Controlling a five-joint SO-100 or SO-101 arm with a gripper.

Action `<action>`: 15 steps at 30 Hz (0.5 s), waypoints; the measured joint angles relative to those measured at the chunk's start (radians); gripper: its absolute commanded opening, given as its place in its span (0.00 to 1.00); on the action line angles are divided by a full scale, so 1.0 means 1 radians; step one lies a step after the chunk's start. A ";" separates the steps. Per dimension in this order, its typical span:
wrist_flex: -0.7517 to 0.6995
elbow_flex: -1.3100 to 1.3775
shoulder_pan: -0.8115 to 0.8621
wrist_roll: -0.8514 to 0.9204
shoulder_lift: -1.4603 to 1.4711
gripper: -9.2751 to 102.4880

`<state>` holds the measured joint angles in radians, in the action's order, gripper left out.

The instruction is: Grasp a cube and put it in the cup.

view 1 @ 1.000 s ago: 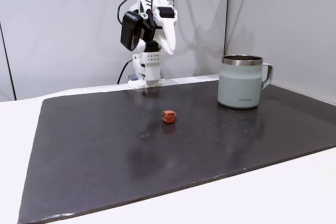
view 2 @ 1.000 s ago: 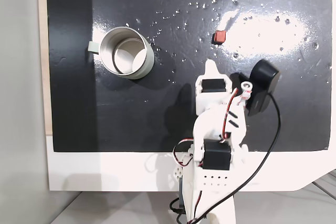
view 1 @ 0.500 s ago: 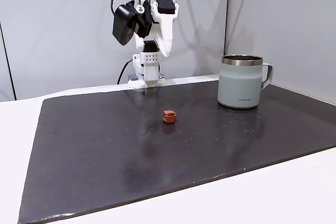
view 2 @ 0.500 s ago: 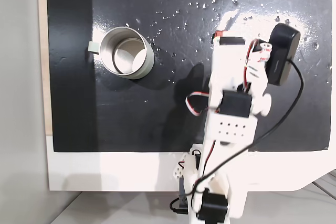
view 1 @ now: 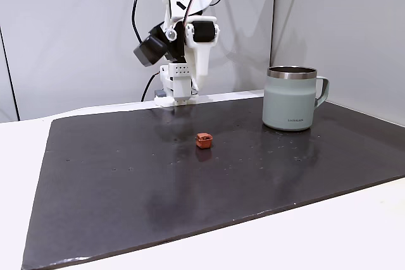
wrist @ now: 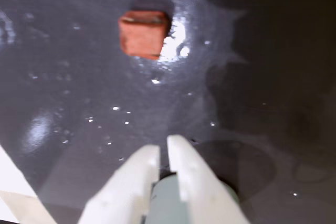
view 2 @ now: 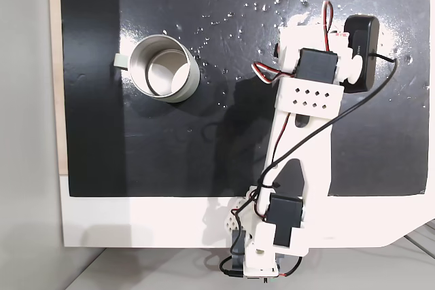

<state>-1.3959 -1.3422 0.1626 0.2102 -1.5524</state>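
Note:
The cube [wrist: 143, 33] is a small reddish-orange block lying on the dark mat, seen near the top of the wrist view. In a fixed view the cube [view 1: 203, 140] sits mid-mat, apart from everything. My gripper [wrist: 161, 149] enters from the bottom edge, its two white fingers almost touching and holding nothing, well short of the cube. From the side, the gripper [view 1: 194, 86] hangs high above the mat behind the cube. The cup [view 1: 291, 99] is a sage-green mug standing upright at the right; from above the cup [view 2: 193, 83] shows its bare inside. There the arm covers the cube.
A glossy black mat [view 1: 126, 175] covers most of the white table [view 1: 354, 226]. The arm's base [view 1: 176, 93] stands at the mat's far edge. A black wrist camera [view 2: 360, 52] and its cable stick out beside the arm. Grey walls stand close behind.
The arm has unfolded from its tucked pose and reached forward over the mat, now covering the cube from above. Cube and cup have not moved.

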 measured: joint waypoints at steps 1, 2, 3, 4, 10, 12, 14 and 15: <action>-0.006 0.002 -0.002 0.003 0.003 0.08; -0.011 0.006 -0.002 0.005 0.003 0.08; -0.014 0.012 -0.002 0.006 0.008 0.08; -0.020 0.017 -0.002 0.008 0.012 0.08; -0.060 0.064 -0.011 0.012 0.064 0.16; -0.064 0.078 -0.014 0.012 0.072 0.23; -0.064 0.097 -0.014 0.012 0.081 0.28; -0.071 0.107 -0.012 0.012 0.091 0.30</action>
<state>-1.4665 -1.2349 0.1503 0.2224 -1.4619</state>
